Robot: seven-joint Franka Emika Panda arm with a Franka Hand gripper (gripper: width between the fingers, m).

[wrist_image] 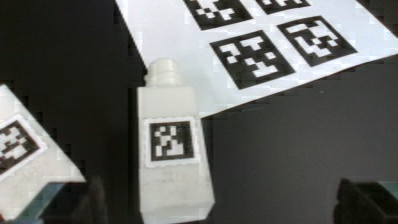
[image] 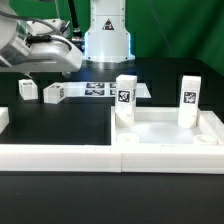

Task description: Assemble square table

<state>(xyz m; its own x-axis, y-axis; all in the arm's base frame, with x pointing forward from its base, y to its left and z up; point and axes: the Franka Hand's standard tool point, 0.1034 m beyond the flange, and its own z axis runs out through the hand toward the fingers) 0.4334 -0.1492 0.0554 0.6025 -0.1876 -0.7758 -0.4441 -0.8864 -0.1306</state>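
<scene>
While the gripper (image: 30, 70) is hanging with its fingers spread wide and nothing between them, it's sitting at about ten o'clock in the exterior view, over two parts lying on the dark surface (image: 60, 200). The table top (image: 165, 150) is resting over at four to five o'clock. One standing leg (image: 125, 101) is upright on its far edge near the middle of the picture, and the other standing leg (image: 190, 100) is at three o'clock. So I'm guessing it's going for leg number three.

The bit that matters: in the wrist view the loose leg (wrist_image: 169, 140) is lying flat almost straight under the gripper (wrist_image: 214, 198). Its tag is facing up and its threaded tip is pointing away toward the marker board (wrist_image: 267, 50), reaching that board's edge. Its long axis is running crosswise to the line between the two fingers, so they'd be closing across its narrow width, which is what you want. It's sitting closer to one finger than the other though, so I'd be nudging sideways before dropping. The second loose leg (wrist_image: 18, 140) is lying just beside it, angled, near enough that a finger could be clipping it going down.
</scene>
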